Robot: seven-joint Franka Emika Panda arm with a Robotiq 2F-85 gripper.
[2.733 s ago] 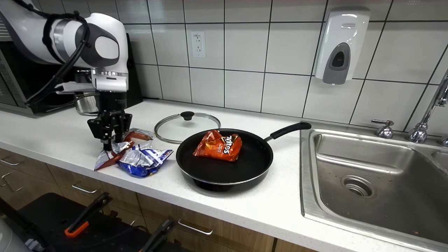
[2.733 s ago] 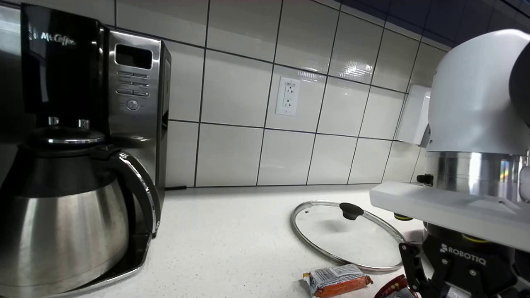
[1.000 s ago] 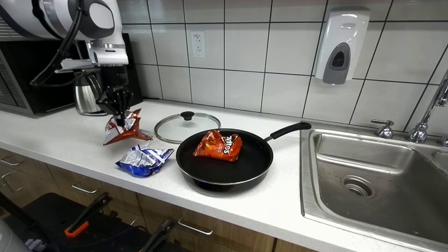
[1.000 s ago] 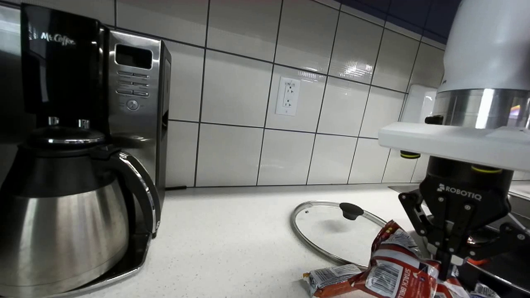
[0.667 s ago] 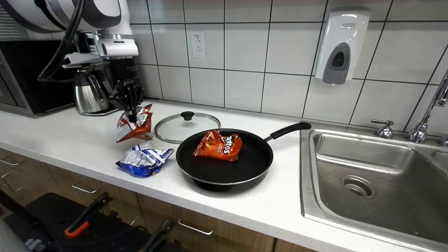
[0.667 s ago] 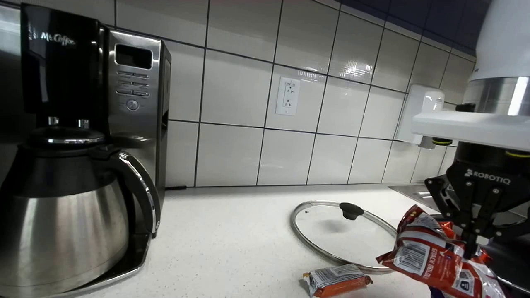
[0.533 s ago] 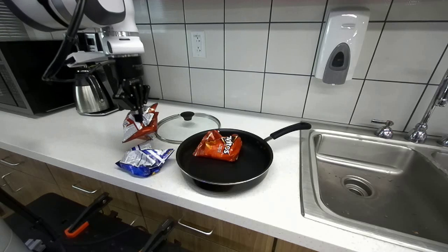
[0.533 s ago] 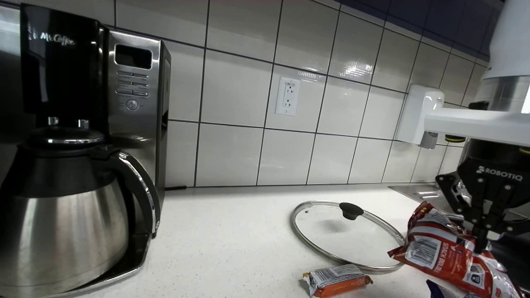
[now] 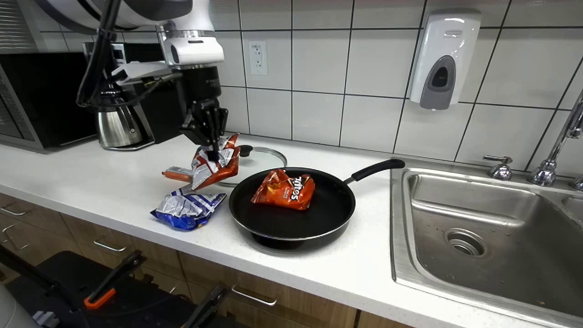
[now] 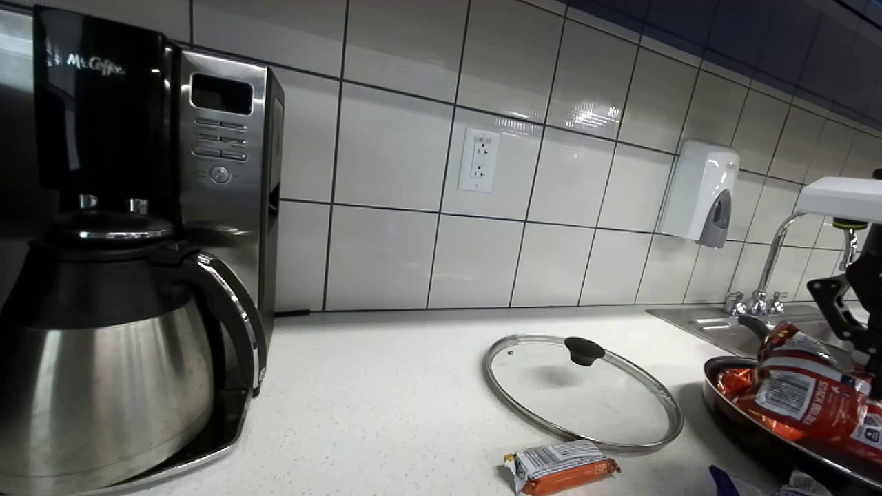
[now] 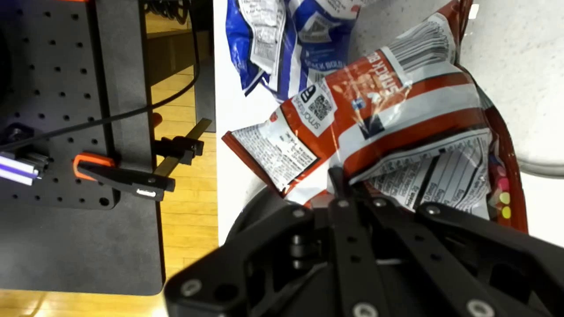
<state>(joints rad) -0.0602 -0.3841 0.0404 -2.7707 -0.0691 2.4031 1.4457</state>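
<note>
In an exterior view, the end effector (image 9: 212, 156) stands closed on the red bag (image 9: 223, 171), holding it tilted above the bench (image 9: 104, 182) and in front of part of the lid (image 9: 264, 160). The blue bag (image 9: 186, 210) lies near the bench's front edge. Between it and the sink (image 9: 492, 255) sits the pan (image 9: 287, 228), handle pointing to the sink's back corner, with the orange bag (image 9: 287, 189) inside.

In an exterior view, the end effector is partly cut off by the frame. The red bag overlaps the pan's rim and the orange bag in sight; whether it touches them I cannot tell. The packet (image 10: 565, 468) lies just beside the lid, which rests flat nearer the bench's back edge. The coffee maker (image 10: 103, 138) stands well apart from both.

In the wrist view, the jaws meet on a fold of the red bag. Past it lies the blue bag. Beyond the bench's front edge is a platform (image 11: 79, 251) carrying a clamp (image 11: 128, 179).
</note>
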